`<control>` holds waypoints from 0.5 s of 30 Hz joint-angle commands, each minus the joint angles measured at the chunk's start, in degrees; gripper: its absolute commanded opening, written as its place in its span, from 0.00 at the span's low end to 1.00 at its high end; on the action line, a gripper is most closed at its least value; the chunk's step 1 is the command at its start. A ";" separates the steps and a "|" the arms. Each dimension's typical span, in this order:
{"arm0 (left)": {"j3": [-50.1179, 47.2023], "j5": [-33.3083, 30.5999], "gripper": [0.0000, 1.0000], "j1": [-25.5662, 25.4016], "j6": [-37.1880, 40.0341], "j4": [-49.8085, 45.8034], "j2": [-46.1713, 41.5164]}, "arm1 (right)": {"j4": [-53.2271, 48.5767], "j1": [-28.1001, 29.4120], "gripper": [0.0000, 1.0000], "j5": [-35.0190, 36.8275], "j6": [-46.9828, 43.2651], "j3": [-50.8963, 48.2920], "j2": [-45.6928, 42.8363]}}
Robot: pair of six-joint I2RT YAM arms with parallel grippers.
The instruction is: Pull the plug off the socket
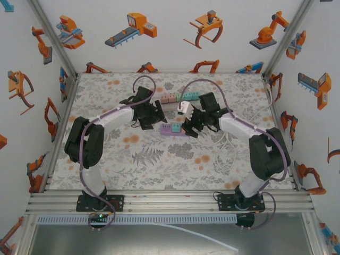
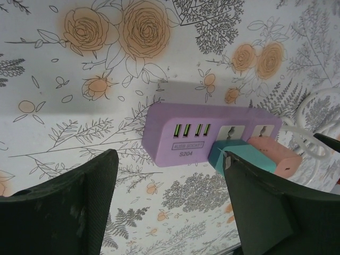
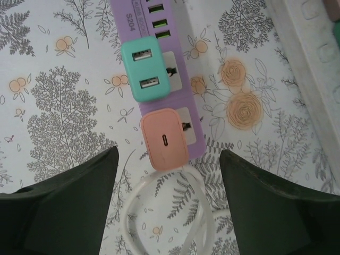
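A purple power strip point(image 1: 175, 129) lies flat mid-table, with a teal plug point(image 3: 146, 69) and a pink plug point(image 3: 165, 139) seated side by side in its sockets. My right gripper point(image 3: 168, 151) hovers open above the strip's cable end, the pink plug just ahead of its fingertips and untouched. My left gripper point(image 2: 170, 156) is open too, facing the strip's USB end point(image 2: 180, 133). Its right finger point(image 2: 265, 207) stands close in front of the teal plug point(image 2: 239, 156), with the pink plug point(image 2: 273, 156) beyond. From above, the left gripper point(image 1: 155, 115) and right gripper point(image 1: 192, 126) flank the strip.
The strip's white cable point(image 3: 175, 212) loops under my right gripper and trails off to the right point(image 1: 228, 143). A second white strip point(image 1: 180, 98) carrying several small plugs lies at the back, its edge point(image 3: 308, 42) in the right wrist view. A white piece point(image 1: 184, 108) sits on my right arm's wrist.
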 commanded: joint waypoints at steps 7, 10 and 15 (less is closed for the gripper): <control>2.16 2.22 0.65 -0.51 -0.05 -0.43 2.88 | 0.88 0.28 0.54 -2.83 -2.42 2.35 3.76; 2.25 2.44 0.61 -0.77 0.04 -0.54 3.64 | 0.70 0.32 0.52 -2.62 -2.58 2.61 4.60; 2.43 2.94 0.57 -1.41 0.04 -0.77 4.88 | -0.08 0.28 0.48 -3.73 -3.23 2.80 5.40</control>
